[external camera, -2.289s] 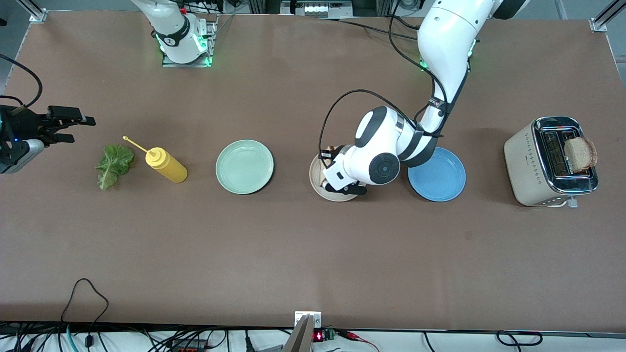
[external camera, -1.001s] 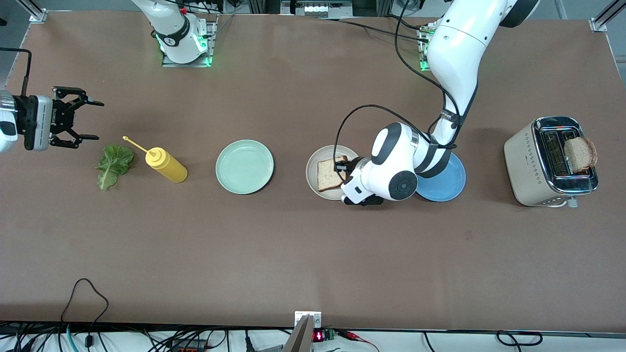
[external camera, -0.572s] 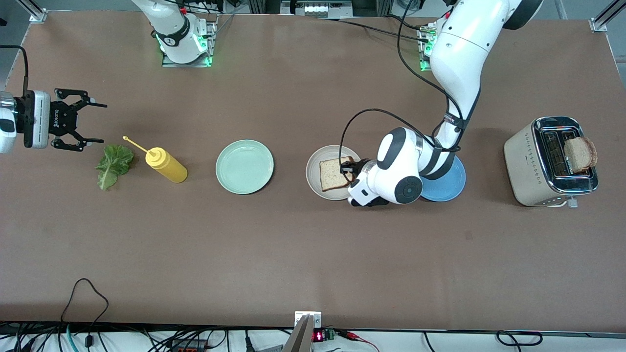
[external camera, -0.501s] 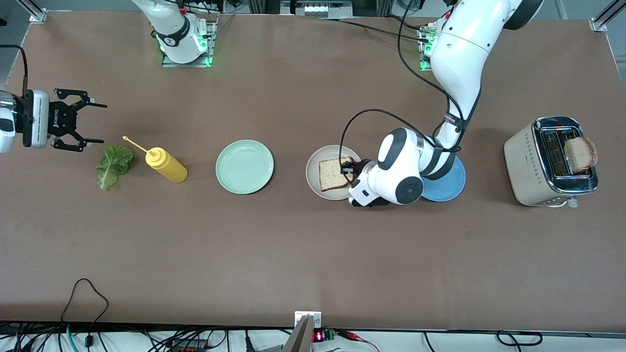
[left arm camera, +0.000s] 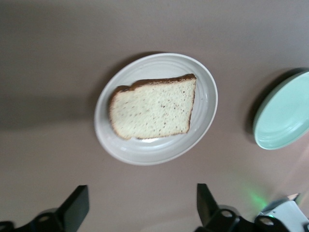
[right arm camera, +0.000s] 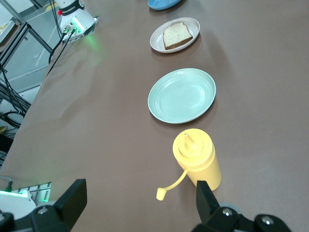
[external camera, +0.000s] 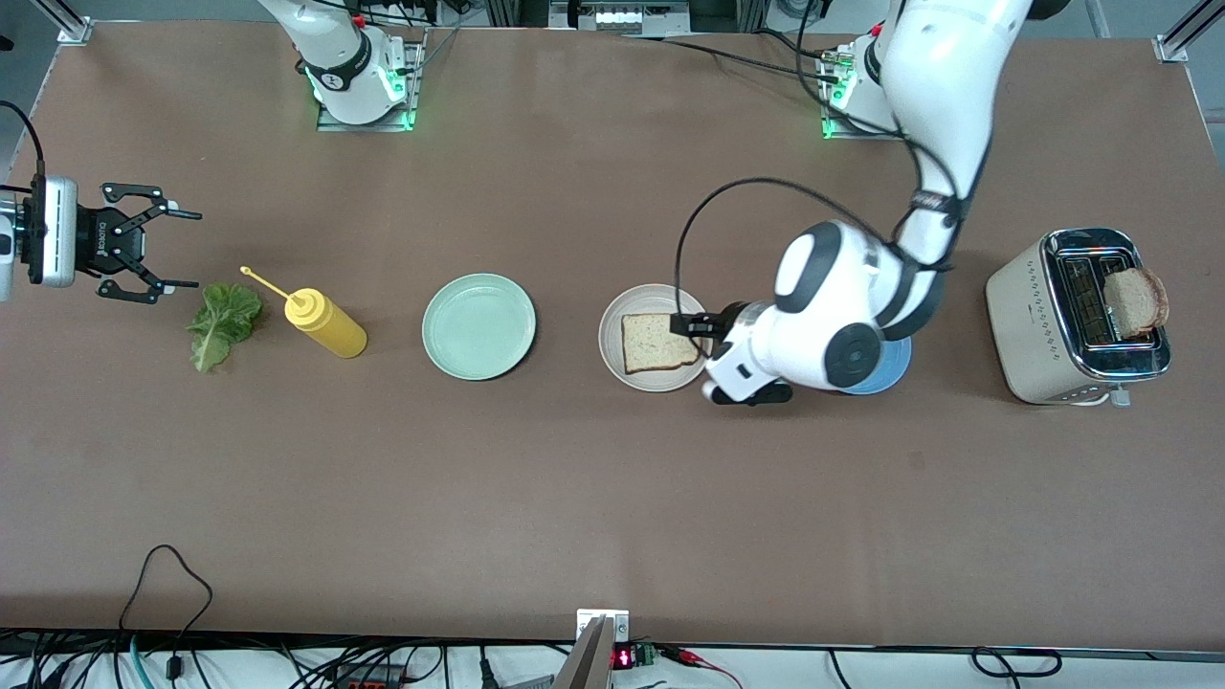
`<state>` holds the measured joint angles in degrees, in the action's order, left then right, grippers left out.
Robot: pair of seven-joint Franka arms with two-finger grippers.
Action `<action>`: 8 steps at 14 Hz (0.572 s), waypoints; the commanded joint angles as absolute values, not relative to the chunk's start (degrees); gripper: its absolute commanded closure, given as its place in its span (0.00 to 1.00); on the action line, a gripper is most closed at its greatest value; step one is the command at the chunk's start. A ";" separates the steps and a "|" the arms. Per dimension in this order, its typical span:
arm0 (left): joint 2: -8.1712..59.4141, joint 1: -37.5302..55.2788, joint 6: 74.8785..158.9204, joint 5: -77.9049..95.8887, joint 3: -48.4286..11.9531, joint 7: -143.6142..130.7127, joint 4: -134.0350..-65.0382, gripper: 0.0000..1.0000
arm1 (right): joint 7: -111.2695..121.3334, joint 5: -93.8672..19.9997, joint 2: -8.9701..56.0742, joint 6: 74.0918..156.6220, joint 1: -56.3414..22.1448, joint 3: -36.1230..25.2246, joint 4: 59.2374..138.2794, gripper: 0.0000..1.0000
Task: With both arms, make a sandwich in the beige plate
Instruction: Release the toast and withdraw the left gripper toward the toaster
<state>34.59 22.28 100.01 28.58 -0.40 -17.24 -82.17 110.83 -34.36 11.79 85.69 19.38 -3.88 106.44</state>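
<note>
One toasted bread slice (external camera: pixel 658 343) lies flat on the beige plate (external camera: pixel 612 337), also seen as the bread (left arm camera: pixel 153 108) on the plate (left arm camera: pixel 206 96) in the left wrist view. My left gripper (external camera: pixel 713 349) (left arm camera: pixel 141 212) hangs open and empty over the table at the plate's edge toward the left arm's end. A second slice (external camera: pixel 1137 300) stands in the toaster (external camera: pixel 1043 316). The green lettuce leaf (external camera: pixel 222 323) lies on the table at the right arm's end. My right gripper (external camera: pixel 182 251) (right arm camera: pixel 140 205) is open, well above and beside the lettuce.
A yellow squeeze bottle (external camera: pixel 325 323) (right arm camera: pixel 198 159) stands beside the lettuce, its cap dangling. A mint green plate (external camera: pixel 478 325) (right arm camera: pixel 182 95) sits between the bottle and the beige plate. A blue plate (external camera: pixel 885 371) is mostly hidden under the left arm.
My left gripper opened, let go of the bread slice on the beige plate and drew back toward the left arm's end. My right gripper crept closer to the lettuce.
</note>
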 commanded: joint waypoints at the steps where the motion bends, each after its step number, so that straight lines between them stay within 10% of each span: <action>1: 29.80 18.74 96.16 23.32 1.40 -16.26 -83.06 0.00 | 116.96 -36.91 12.04 85.17 21.00 -3.25 107.14 0.00; 8: 28.04 6.26 91.16 4.15 1.76 -16.00 -77.80 0.00 | 128.14 -39.20 19.59 85.69 22.94 -3.51 107.14 0.00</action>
<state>29.14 9.59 94.01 7.77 2.15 -16.86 -80.63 125.40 -37.47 17.64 85.74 21.99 -3.93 107.06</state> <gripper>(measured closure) 0.000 0.000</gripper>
